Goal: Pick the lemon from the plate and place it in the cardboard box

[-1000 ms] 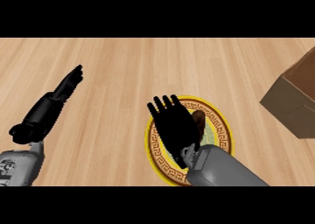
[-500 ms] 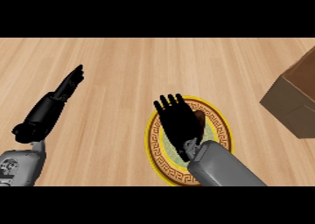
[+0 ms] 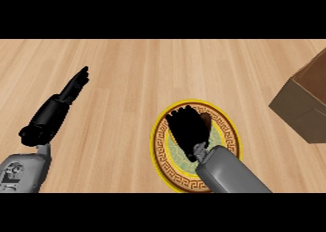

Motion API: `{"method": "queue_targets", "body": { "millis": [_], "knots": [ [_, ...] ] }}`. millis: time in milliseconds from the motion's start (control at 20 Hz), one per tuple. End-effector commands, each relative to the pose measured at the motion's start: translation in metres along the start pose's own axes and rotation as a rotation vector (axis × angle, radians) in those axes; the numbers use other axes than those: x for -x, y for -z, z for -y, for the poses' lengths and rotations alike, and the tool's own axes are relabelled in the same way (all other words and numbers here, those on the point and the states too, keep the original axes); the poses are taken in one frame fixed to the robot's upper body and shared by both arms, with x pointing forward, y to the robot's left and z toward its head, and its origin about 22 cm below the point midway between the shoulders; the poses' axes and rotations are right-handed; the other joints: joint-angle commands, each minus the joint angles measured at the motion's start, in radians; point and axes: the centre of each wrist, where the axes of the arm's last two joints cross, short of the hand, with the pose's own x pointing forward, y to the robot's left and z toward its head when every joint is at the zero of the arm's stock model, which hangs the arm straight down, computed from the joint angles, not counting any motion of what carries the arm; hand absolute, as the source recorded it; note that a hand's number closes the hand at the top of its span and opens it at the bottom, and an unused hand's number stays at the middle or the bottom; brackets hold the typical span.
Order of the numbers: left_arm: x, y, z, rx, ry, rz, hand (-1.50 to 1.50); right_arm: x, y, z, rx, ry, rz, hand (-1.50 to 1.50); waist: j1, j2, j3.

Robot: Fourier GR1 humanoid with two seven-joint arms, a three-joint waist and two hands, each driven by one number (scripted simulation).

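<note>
A round plate [image 3: 227, 136] with a yellow rim and a patterned band lies on the wooden counter, right of centre. My right hand [image 3: 189, 131] is low over the plate's far half and covers its middle. The lemon is mostly hidden under that hand. Only a small dark brownish bit [image 3: 205, 119] peeks out at the hand's right edge, and I cannot tell whether the hand holds it. The cardboard box [image 3: 313, 102] stands at the right edge, apart from the plate. My left hand [image 3: 74, 85] rests at the left, open and straight.
Bare wooden counter [image 3: 159, 68] stretches beyond the plate and between the plate and the box. My grey right forearm [image 3: 229, 174] crosses the plate's near rim.
My right hand has moved right and dropped lower over the plate, and it looks shorter than before. The left hand has shifted slightly right, and the box has not moved.
</note>
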Motion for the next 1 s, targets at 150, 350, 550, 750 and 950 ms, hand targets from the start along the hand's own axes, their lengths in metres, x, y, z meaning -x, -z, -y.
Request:
{"method": "queue_targets", "body": {
  "millis": [150,350,550,750,950],
  "knots": [
    [-0.017,0.012,0.005,0.008,-0.007,0.002,0.0,0.001,0.011,-0.019,0.131,-0.052,0.131,1.5,0.002,0.001,0.0],
    [0.005,-0.005,0.0,0.015,-0.015,-0.013,0.0,0.003,0.019,-0.01,0.199,-0.087,0.134,1.5,0.002,0.001,0.0],
    [-0.005,-0.001,0.007,0.006,-0.011,-0.011,0.0,0.048,0.018,-0.001,0.172,0.195,0.039,1.5,-0.004,0.0,0.0],
    [-0.015,0.001,-0.007,0.006,-0.003,-0.005,0.0,0.058,0.03,0.0,0.175,0.339,0.001,1.5,0.003,0.001,0.0],
    [-0.012,0.006,0.003,0.0,-0.005,-0.002,0.0,0.044,0.01,0.018,0.326,0.29,0.032,1.5,-0.007,-0.002,0.0]
  ]
}}
